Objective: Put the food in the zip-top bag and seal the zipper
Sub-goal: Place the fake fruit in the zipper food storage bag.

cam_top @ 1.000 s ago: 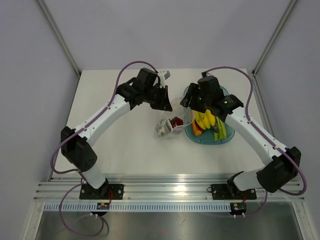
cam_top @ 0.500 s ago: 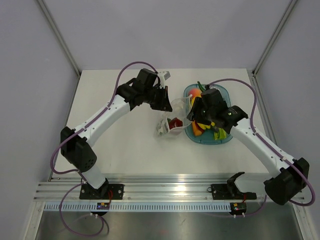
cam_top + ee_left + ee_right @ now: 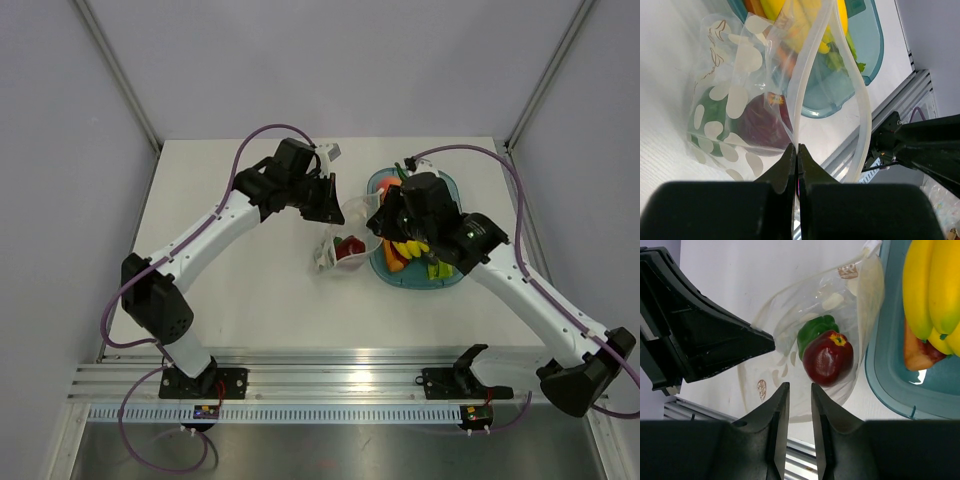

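The zip-top bag (image 3: 338, 248) lies left of the tray with its mouth held open. My left gripper (image 3: 796, 147) is shut on one side of the zipper (image 3: 806, 75) and holds it up; in the top view the left gripper (image 3: 335, 205) is above the bag. A dark red apple (image 3: 828, 357) and a green bell pepper (image 3: 812, 329) lie inside the bag. My right gripper (image 3: 797, 387) is open and empty, hovering over the bag's mouth by the tray's left edge (image 3: 385, 215). The banana bunch (image 3: 935, 285) and orange pieces (image 3: 917, 352) lie in the tray.
The teal oval tray (image 3: 455, 275) sits right of the bag with bananas (image 3: 408, 238), orange and green pieces in it. The table's metal rail (image 3: 330, 385) runs along the near edge. Grey walls stand on both sides.
My right wrist has moved nearer and turned over the tray's left side, its elbow swinging out to the right. The left arm and the bag have stayed put.
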Motion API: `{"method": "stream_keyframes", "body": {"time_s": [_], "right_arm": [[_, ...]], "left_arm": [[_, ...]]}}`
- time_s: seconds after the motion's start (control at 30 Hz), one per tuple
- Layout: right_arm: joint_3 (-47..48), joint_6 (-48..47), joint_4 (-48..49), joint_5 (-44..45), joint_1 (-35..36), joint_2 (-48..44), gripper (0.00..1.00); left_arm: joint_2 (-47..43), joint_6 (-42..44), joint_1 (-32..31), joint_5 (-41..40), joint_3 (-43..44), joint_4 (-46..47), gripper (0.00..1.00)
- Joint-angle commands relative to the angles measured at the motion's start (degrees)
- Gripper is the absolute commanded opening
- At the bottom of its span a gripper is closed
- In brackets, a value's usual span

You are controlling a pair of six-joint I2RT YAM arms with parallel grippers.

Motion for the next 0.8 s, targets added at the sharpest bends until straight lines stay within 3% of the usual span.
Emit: {"method": "stream_keyframes", "body": {"time_s": [0.0,0.17,0.27,0.77], "right_arm": [[3.4,-0.5,1.5,1.2,1.8,4.0,0.31],[4.9,-2.5,2.0,-5.6,1.9,11.4,0.15],[5.4,-3.8,0.7,-10.8,1.9,16.3,0.11],[2.0,-6.8,-0.1,-18.0,1.9,22.4,0.14]], "left_arm": [[-2.8,-0.1,0.3,1.8,-0.5,2.1,0.00],[-3.1,0.1,0.3,1.7,-0.5,1.9,0.00],[-3.2,0.1,0.3,1.5,-0.5,1.9,0.00],[-3.1,0.0,0.6,1.9,-0.9,2.5,0.00]]}}
